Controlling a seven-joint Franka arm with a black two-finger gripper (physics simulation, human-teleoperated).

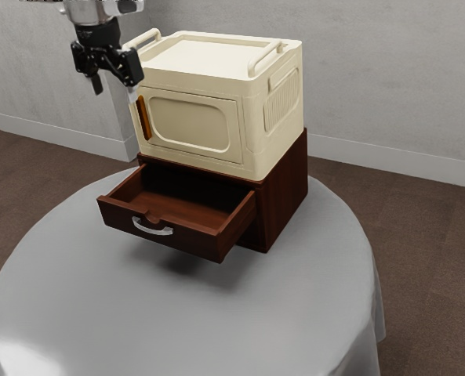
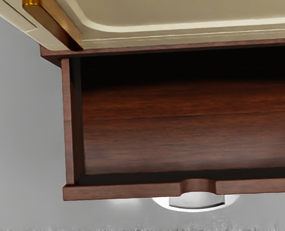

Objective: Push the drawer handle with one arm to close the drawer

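step: imo lining up, no contact | gripper [image 1: 114, 89]: jaws spread, empty | silver drawer handle [image 1: 150, 230]: exterior view, 5–6 o'clock from gripper, wooden drawer [image 1: 197, 241] open | next: drop outside handle, shove toward 1–2 o'clock

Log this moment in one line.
reddish-brown wooden drawer: pulled out; curved silver handle: untouched; black two-finger hand: open, raised; closing: pending

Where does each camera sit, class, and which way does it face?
Exterior view: beside the arm, looking down across the table at the open drawer; arm and open end effector show.
Wrist view: on the arm, by its end effector, looking down into the drawer.
Shared: drawer, drawer handle, cream cabinet and its orange-brown handle.
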